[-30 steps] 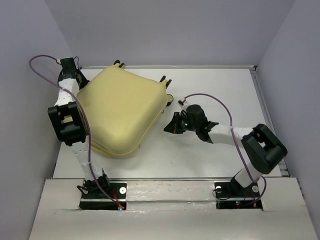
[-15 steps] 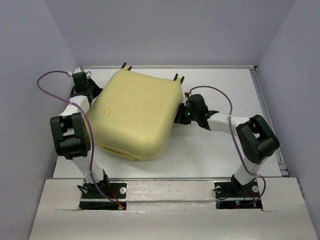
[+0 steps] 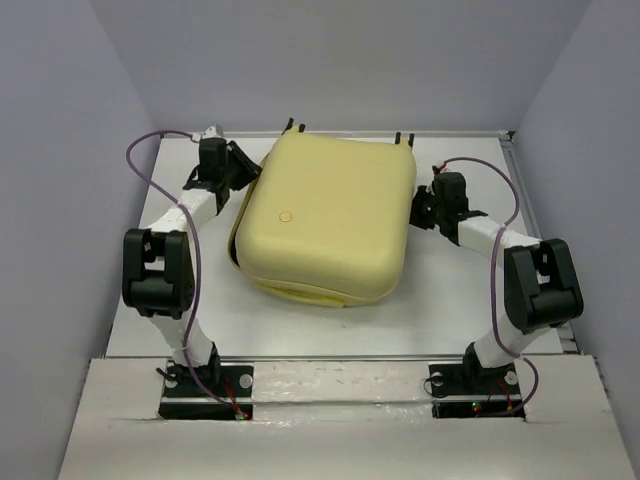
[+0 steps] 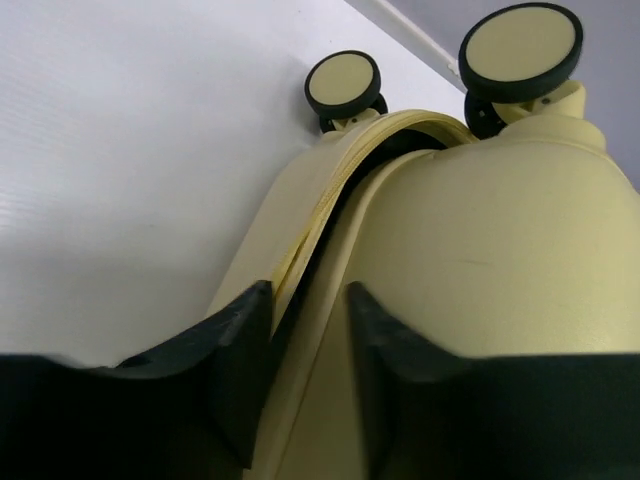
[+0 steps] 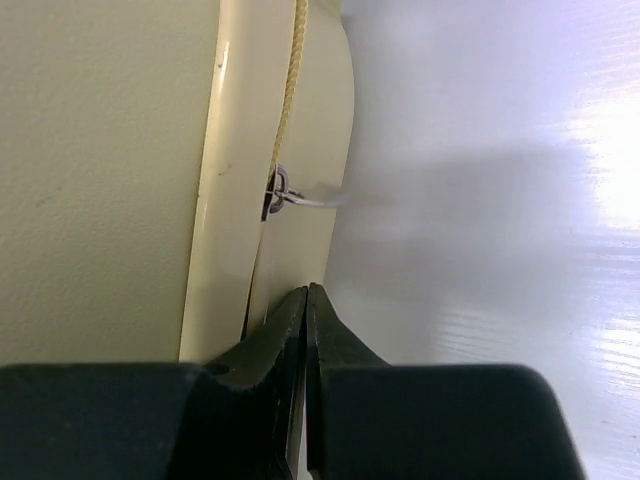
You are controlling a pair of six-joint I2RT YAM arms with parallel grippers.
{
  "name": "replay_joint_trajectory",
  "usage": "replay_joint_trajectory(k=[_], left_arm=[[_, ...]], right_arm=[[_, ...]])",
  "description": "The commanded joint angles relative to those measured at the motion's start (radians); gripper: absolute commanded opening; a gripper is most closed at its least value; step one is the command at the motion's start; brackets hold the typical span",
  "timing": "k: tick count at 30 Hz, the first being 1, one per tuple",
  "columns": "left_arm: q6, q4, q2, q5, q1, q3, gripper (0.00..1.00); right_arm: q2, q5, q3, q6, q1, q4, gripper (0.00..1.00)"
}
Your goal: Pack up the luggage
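The pale-yellow hard-shell suitcase (image 3: 325,220) lies flat at the far middle of the white surface (image 3: 450,300), its black-and-cream wheels (image 4: 343,83) toward the back wall, with one arm on each flank, which looks like a bracing hold for working on its edge. The lid sits on the lower shell, yet the left wrist view shows a dark gap along the zip seam (image 4: 330,190), so I judge it lowered but not zipped. The left end effector (image 4: 305,335) has its fingers a little apart, straddling that rim at the left side; whether the pads press on it I cannot tell. The right end effector (image 5: 307,295) is fully closed on nothing, its tips just beside the right edge and near the metal zip puller (image 5: 283,193), probably placed to reach it. The surface is plain, matt and bare around the case, boxed in by grey-lilac walls (image 3: 330,60) on three sides.
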Motion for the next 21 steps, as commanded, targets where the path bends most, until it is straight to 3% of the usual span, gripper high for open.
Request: replay_joint_trajectory(k=[1, 2, 3, 4, 7, 8, 10, 12, 14, 16, 17, 18, 19, 21], left_arm=[[0.011, -0.106, -0.143, 0.064, -0.079, 0.060, 0.74], [0.023, -0.138, -0.189, 0.008, -0.066, 0.107, 0.83], [0.035, -0.146, -0.215, -0.015, -0.058, 0.130, 0.99], [0.058, -0.155, -0.268, -0.061, -0.050, 0.179, 0.99], [0.106, -0.225, -0.361, -0.150, -0.035, 0.252, 0.99], [0.143, -0.250, -0.432, -0.189, -0.036, 0.268, 0.99], [0.167, -0.276, -0.509, -0.190, -0.043, 0.247, 0.99], [0.200, -0.305, -0.640, -0.181, -0.088, 0.129, 0.99], [0.210, -0.333, -0.788, -0.157, -0.137, -0.063, 0.99], [0.204, -0.368, -0.884, -0.149, -0.209, -0.188, 0.97], [0.197, -0.379, -0.927, -0.143, -0.227, -0.290, 0.94], [0.169, -0.390, -1.018, -0.143, -0.243, -0.332, 0.84], [0.154, -0.400, -1.065, -0.143, -0.266, -0.404, 0.80], [0.122, -0.399, -1.177, -0.100, -0.280, -0.460, 0.67]], right_arm=[[-0.052, -0.166, 0.085, 0.045, 0.083, 0.160, 0.07], [-0.060, -0.161, 0.085, 0.047, 0.083, 0.157, 0.07], [-0.064, -0.158, 0.085, 0.044, 0.083, 0.150, 0.09], [-0.069, -0.152, 0.091, 0.039, 0.083, 0.139, 0.11], [-0.113, -0.121, 0.096, 0.010, 0.083, 0.085, 0.32], [-0.150, -0.114, 0.093, -0.013, 0.083, 0.055, 0.44], [-0.199, -0.097, 0.076, -0.042, 0.083, 0.016, 0.53], [-0.288, -0.068, 0.012, -0.071, 0.083, -0.033, 0.60], [-0.351, -0.066, -0.048, -0.082, 0.083, -0.054, 0.60], [-0.453, -0.071, -0.165, -0.085, 0.083, -0.091, 0.49], [-0.494, -0.074, -0.203, -0.084, 0.083, -0.096, 0.37], [-0.579, -0.098, -0.276, -0.070, 0.083, -0.105, 0.14], [-0.621, -0.126, -0.312, -0.061, 0.094, -0.104, 0.07], [-0.681, -0.189, -0.361, -0.024, 0.129, -0.097, 0.07]])
